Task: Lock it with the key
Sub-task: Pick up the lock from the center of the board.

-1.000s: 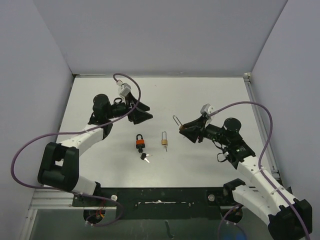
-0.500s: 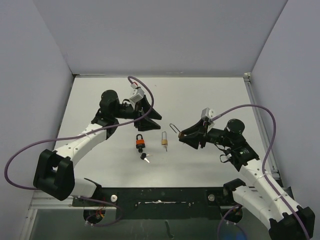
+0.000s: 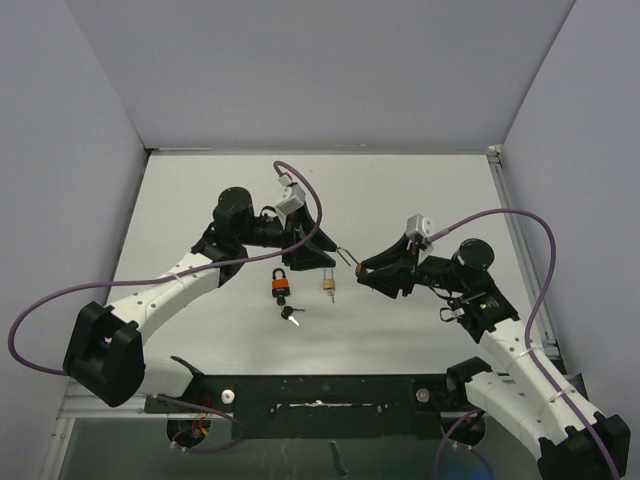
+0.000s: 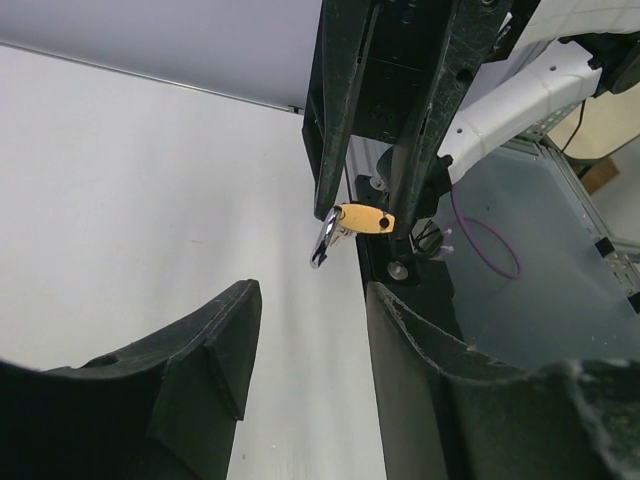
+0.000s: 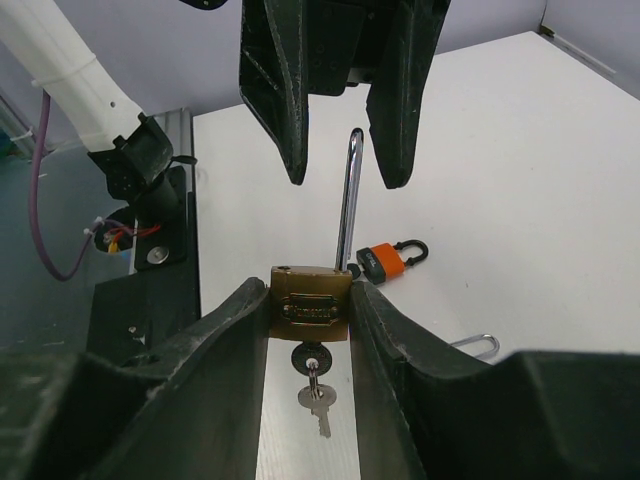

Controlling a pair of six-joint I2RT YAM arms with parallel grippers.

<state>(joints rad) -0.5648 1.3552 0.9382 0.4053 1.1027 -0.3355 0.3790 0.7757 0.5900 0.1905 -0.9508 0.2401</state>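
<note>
My right gripper (image 5: pixel 310 300) is shut on a brass padlock (image 5: pixel 310 306), pinching its body by the sides. The long steel shackle (image 5: pixel 348 200) stands open and points away from the gripper. A key (image 5: pixel 308 358) sits in the keyhole, with a second key (image 5: pixel 316 398) hanging from it. My left gripper (image 3: pixel 325 258) is open and faces the padlock head-on. Its fingers (image 5: pixel 270 90) straddle the shackle tip without touching it. In the left wrist view, the padlock (image 4: pixel 365 218) hangs just beyond my left gripper (image 4: pixel 310 300).
An orange padlock (image 3: pixel 280 285) lies on the white table (image 3: pixel 400 190) below the left gripper, with small keys (image 3: pixel 290 315) beside it. A second brass padlock (image 3: pixel 328 283) with a long shackle lies between the two grippers. The black base rail (image 3: pixel 320 390) runs along the near edge.
My left gripper has swung right toward the held padlock and its jaws have narrowed. My right gripper has shifted slightly with the padlock, and the shackle tip now sits between the left fingers.
</note>
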